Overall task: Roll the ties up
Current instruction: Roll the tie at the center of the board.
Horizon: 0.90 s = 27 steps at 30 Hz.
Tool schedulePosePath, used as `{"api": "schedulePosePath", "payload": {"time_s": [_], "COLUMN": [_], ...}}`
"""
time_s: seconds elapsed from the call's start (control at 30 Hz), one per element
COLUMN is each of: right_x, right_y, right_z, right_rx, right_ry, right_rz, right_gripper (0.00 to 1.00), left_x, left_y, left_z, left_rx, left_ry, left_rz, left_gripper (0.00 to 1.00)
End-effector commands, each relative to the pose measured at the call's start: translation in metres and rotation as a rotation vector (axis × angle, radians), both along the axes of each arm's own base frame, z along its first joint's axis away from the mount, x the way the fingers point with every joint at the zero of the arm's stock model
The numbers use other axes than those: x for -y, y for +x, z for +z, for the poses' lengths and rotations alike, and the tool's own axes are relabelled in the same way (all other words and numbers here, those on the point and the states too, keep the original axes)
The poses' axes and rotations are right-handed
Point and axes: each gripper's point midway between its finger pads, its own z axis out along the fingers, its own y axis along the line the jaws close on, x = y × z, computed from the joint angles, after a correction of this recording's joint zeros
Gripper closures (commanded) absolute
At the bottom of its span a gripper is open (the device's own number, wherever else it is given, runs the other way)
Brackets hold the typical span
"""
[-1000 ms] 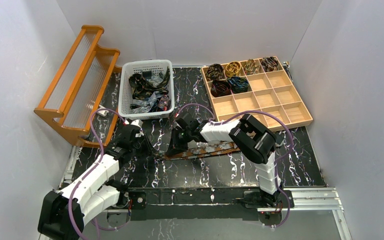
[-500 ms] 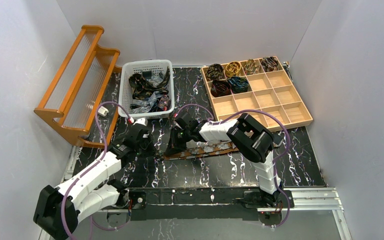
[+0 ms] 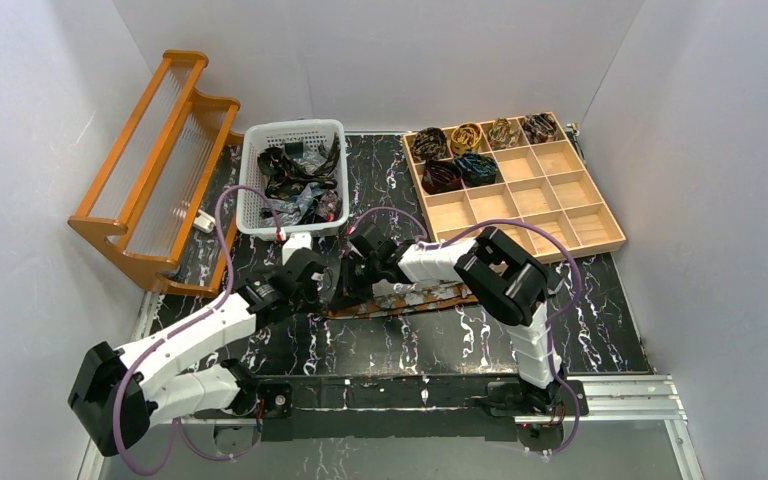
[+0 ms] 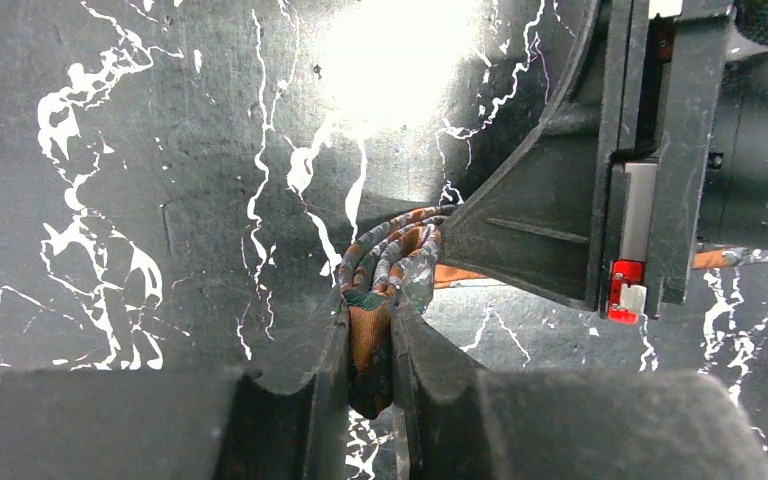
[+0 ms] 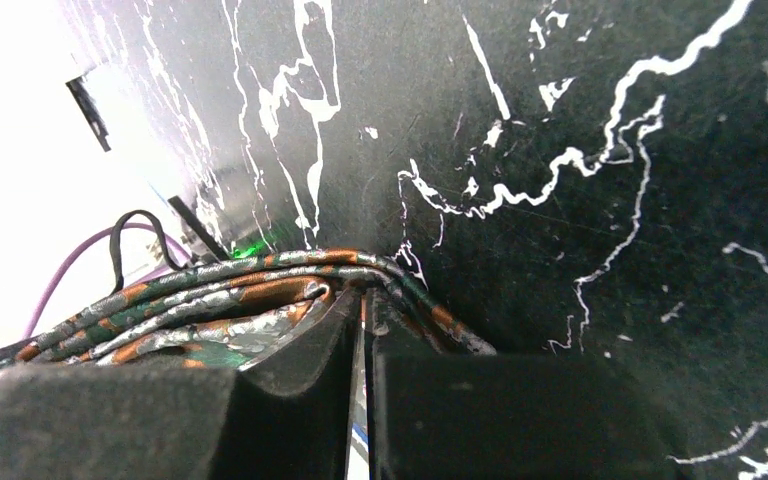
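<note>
1. The top view shows the rust-brown, grey-mottled fabric tie (image 3: 420,297) stretched as a strip across the black, white-veined table (image 3: 460,340). Both arms meet at its left end.
2. The left wrist view shows the left gripper (image 4: 368,320) clamped narrowly on the tie's coiled end.
3. The right wrist view shows the right gripper (image 5: 365,310) pinched almost together on that coil, with layers wound over its fingertips.
</note>
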Motion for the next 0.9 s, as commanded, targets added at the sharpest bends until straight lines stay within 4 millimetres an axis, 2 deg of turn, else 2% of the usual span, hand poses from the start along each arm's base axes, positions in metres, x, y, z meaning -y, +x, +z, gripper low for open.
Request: {"api": "schedulePosePath", "payload": {"time_s": [0.0, 0.2, 0.23, 0.47, 0.87], "right_x": [0.005, 0.039, 0.048, 0.092, 0.134], "right_y": [0.012, 0.036, 0.037, 0.053, 0.067], "right_z": [0.03, 0.045, 0.042, 0.046, 0.062], "right_rx": [0.096, 0.179, 0.172, 0.193, 0.249], "right_ry": [0.019, -0.008, -0.032, -0.068, -0.088], "right_rz": [-0.042, -0.149, -0.165, -0.276, -0.394], "right_gripper": [0.85, 0.82, 0.82, 0.81, 0.76], "left_x": [-0.01, -0.014, -0.015, -0.003, 0.021], "left_y": [0.006, 0.006, 0.006, 0.007, 0.007], "left_z": [0.011, 0.014, 0.014, 0.014, 0.006], "left_rx": [0.057, 0.078, 0.078, 0.109, 0.145], "left_ry": [0.118, 0.247, 0.266, 0.338, 0.533], "left_rz": [0.042, 0.039, 0.036, 0.01, -0.006], "left_gripper": [1.0, 1.0, 1.0, 1.0, 0.98]}}
